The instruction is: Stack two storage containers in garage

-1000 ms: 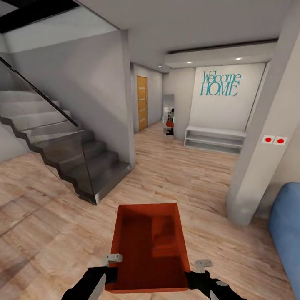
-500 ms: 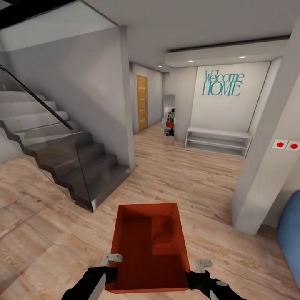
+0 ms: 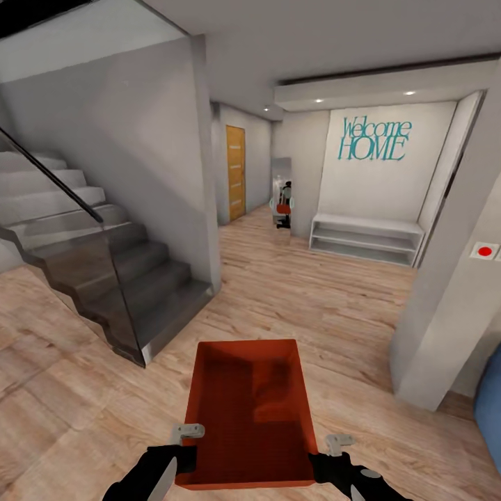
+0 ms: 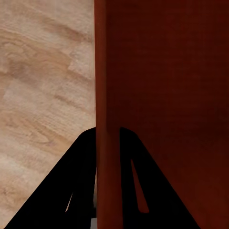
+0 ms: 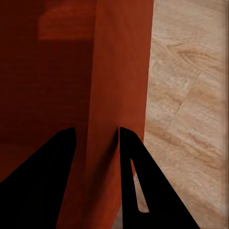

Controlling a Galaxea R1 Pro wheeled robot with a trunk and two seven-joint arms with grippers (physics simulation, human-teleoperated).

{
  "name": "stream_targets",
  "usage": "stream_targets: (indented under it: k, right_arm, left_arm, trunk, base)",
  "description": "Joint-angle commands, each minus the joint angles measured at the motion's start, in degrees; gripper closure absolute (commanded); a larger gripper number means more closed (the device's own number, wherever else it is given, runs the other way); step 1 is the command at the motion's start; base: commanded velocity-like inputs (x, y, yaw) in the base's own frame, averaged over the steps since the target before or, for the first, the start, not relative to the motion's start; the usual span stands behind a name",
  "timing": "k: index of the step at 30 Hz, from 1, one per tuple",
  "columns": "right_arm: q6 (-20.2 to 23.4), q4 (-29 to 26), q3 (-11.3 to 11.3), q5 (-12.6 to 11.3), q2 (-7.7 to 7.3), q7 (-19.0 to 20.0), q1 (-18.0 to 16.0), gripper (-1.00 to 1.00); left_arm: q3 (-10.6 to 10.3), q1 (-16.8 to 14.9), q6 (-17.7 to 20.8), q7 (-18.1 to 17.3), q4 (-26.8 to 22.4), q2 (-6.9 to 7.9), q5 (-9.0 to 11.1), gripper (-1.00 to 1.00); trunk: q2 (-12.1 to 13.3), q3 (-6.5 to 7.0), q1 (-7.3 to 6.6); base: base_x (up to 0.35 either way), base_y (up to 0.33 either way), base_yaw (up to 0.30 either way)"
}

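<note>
Gripping red storage container (image 3: 245,410), both tools, hallway

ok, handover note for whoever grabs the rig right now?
Left gripper: shut on the bin's left wall; wrist view has fingers either side of it.
Right gripper: shut on the right wall, the same way.
Bin: one red-orange bin held in front of the trunk, above wood floor, open side up, looks empty.
Location: indoors, stairs to the left, hallway with a door ahead.
Done: one bin picked up.
Left: carry it to the garage, set it down, fetch the second bin, stack it.
</note>
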Motion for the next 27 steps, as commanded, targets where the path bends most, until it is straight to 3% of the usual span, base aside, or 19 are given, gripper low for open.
stream_targets:
  k: [1,27]
  right_arm:
    - [-0.26,0.14,1.1,-0.53,-0.05,0.16,-0.01,1.0]
    - [-0.23,0.23,1.14,-0.69,-0.05,0.25,-0.01,1.0]
  left_arm:
    - [2.42,-0.07,-2.11,0.82,-0.23,0.07,-1.37,1.0]
    - [2.42,-0.07,-2.11,0.82,-0.23,0.07,-1.43,1.0]
  trunk:
    - [-0.1,-0.11,0.06]
    - [-0.1,-0.11,0.06]
  base:
    - [0.328,-0.127,0.0]
    - [0.328,-0.104,0.0]
